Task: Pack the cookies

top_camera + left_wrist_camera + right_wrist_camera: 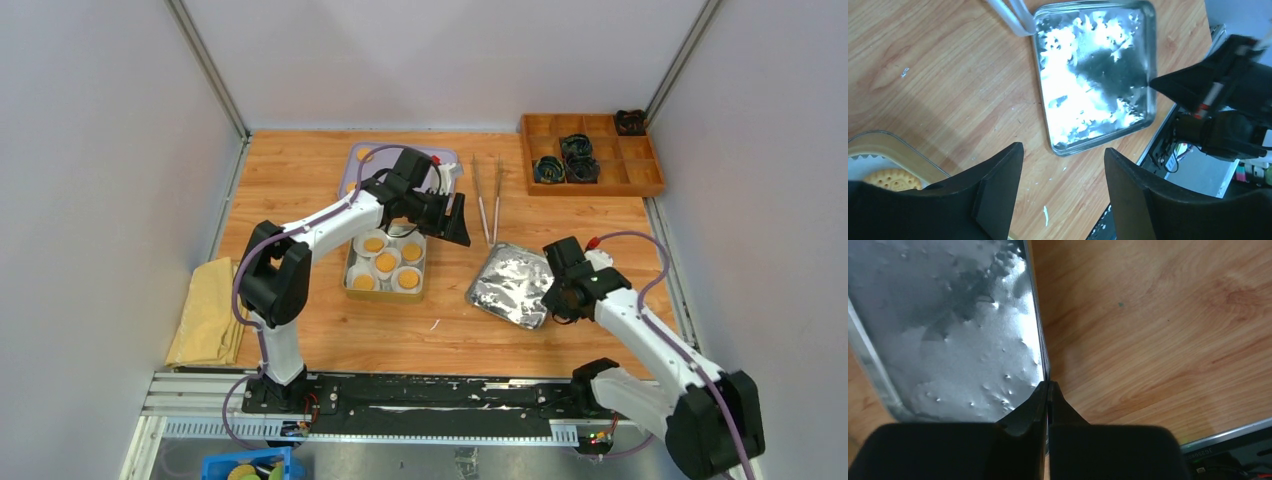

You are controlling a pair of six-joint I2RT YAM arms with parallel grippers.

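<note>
Grip made, right side
Now right gripper (1048, 386) clamped on foil lid (948, 330) rim; left gripper (1063, 150) spread wide, empty, near cookies (386, 262) in tin (384, 297).

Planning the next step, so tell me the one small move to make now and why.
Probably raise the right gripper a little to lift the silver lid off the table: its jaws are shut on the lid's rim, the lid lies flat, and the tin of cookies stands uncovered, with the left gripper open near it.
</note>
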